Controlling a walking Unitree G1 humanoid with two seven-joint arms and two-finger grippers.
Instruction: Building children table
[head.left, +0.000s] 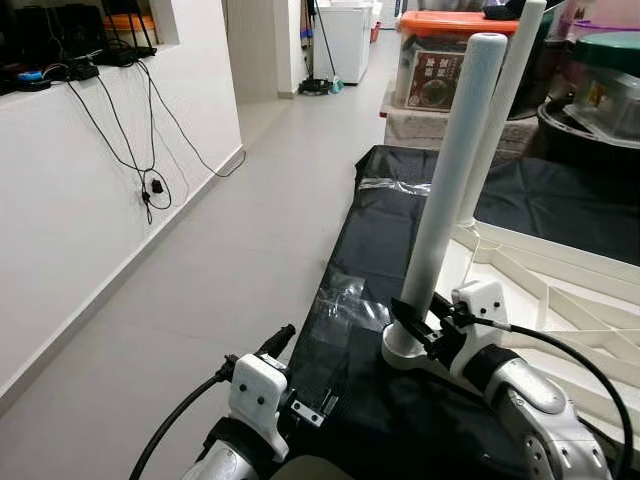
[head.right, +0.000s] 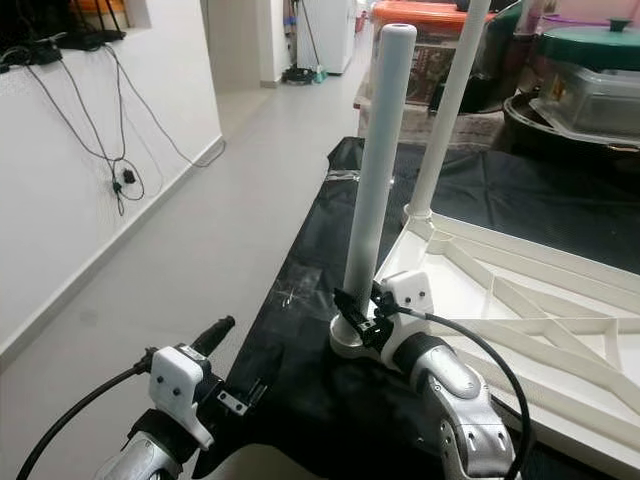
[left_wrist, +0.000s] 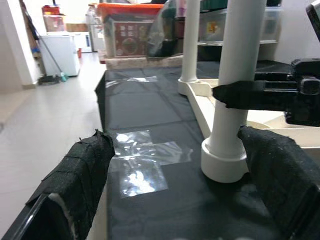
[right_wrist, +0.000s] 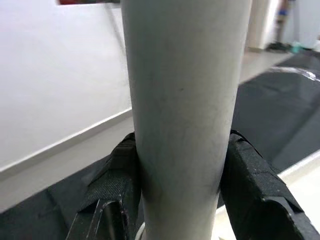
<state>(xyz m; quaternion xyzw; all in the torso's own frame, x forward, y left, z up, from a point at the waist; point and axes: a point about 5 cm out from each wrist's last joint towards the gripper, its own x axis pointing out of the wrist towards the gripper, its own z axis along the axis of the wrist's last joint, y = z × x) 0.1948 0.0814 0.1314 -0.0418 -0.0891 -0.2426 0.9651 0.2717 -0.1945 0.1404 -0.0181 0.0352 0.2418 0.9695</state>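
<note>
Standing upright at the tabletop's (head.left: 560, 290) near corner, the stiff, light, smooth table leg (head.left: 450, 180) is clamped low by the right hand (head.left: 420, 328); the left hand (left_wrist: 175, 170) is held apart beside it.

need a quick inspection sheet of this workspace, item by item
surface: black sheet on a table, clear tape patches on it
job's things: upturned white plastic tabletop; near white tube leg standing in its corner socket, far white leg upright too
clutter: orange-lidded storage box
grippers: right gripper clamped on the near leg low down; left gripper open, beside the sheet's edge
cables: black wires hanging down the white wall
surroundings: grey tiled floor
</note>
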